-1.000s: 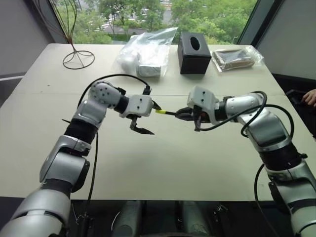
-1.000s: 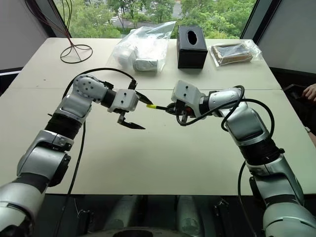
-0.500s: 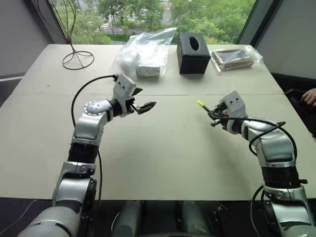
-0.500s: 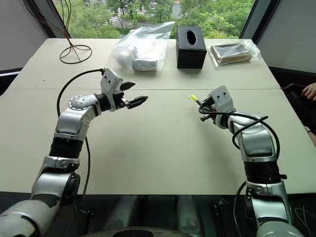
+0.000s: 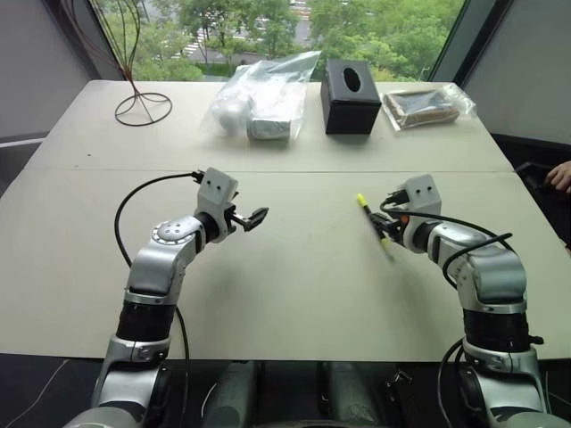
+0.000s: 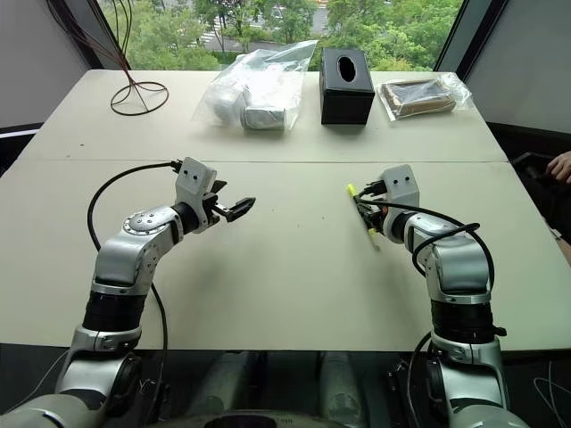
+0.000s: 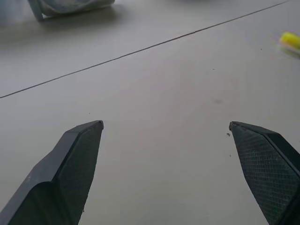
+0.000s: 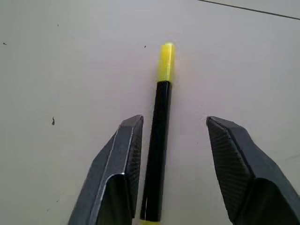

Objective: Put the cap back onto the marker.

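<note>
The marker [image 8: 157, 150], a thin black stick, lies flat on the beige table [image 5: 294, 294] at the right of the middle. The yellow cap [image 8: 166, 63] sits on its far end; the cap [image 5: 360, 199] also shows in the head views and at the edge of the left wrist view [image 7: 290, 41]. My right gripper [image 8: 173, 123] is low over the table and open, one finger on each side of the marker's body without clamping it. My left gripper [image 5: 254, 217] hovers open and empty over the table's left half, well apart from the marker.
At the table's far side stand a black tissue box [image 5: 351, 83], a clear plastic bag with white items [image 5: 263, 94], a second bag with something brown [image 5: 426, 103] and a wire stand [image 5: 141, 105]. A person's hand [image 5: 560, 176] shows at the right edge.
The two grippers, which met at the middle around the marker, have drawn apart and sunk. My right gripper carried the capped marker to the right, then opened; the marker now lies on the table.
</note>
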Available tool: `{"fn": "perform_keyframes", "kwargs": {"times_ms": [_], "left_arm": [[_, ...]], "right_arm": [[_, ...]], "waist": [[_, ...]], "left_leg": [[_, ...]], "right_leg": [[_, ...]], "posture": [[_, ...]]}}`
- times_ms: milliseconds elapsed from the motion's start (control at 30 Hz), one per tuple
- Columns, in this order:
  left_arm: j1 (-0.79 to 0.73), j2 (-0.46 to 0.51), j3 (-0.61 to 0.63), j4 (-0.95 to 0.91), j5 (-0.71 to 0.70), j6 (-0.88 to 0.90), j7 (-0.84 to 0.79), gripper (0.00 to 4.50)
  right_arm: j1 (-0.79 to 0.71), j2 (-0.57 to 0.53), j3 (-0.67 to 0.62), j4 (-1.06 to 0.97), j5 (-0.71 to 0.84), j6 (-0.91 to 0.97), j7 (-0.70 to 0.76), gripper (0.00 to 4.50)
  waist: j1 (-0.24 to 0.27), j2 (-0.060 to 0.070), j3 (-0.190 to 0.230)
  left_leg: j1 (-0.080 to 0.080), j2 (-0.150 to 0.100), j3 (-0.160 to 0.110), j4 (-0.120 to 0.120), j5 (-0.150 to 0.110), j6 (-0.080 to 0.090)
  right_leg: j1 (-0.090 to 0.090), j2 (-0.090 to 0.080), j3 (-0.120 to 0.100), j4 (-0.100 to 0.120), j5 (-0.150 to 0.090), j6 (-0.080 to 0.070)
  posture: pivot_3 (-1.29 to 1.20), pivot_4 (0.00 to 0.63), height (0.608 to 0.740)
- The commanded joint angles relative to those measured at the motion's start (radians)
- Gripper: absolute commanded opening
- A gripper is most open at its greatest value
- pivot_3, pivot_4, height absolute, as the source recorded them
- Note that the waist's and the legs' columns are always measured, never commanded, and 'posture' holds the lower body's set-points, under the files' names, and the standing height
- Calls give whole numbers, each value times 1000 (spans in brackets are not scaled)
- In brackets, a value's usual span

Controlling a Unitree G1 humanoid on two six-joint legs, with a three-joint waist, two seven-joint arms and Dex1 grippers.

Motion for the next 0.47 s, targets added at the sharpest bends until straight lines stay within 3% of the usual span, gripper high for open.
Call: {"fn": "perform_keyframes", "kwargs": {"times_ms": [33, 67, 233, 467], "left_arm": [[6, 9, -4, -17, -10, -21, 6, 4500], [10, 10, -1, -10, -12, -26, 6, 4500], [32, 61, 41, -3, -39, -67, -38, 4500], [95, 219, 112, -47, -130, -100, -177, 4500]], "right_arm": [[0, -19, -7, -37, 14, -18, 0, 3861], [2, -28, -7, -40, 12, -32, 2, 4312], [16, -100, -78, -45, 30, -177, 48, 4312], [167, -251, -189, -42, 98, -346, 219, 4312]], "waist": [[0, 0, 0], [0, 0, 0], [0, 0, 0], [1, 0, 0]], "left_leg": [[0, 0, 0, 0, 0, 0], [0, 0, 0, 0, 0, 0], [0, 0, 0, 0, 0, 0], [0, 2, 0, -2, 0, 0]], "right_leg": [[0, 0, 0, 0, 0, 0], [0, 0, 0, 0, 0, 0], [0, 0, 0, -1, 0, 0], [1, 0, 0, -4, 0, 0]], "posture": [[0, 150, 740], [0, 150, 740], [0, 150, 740], [0, 150, 740]]}}
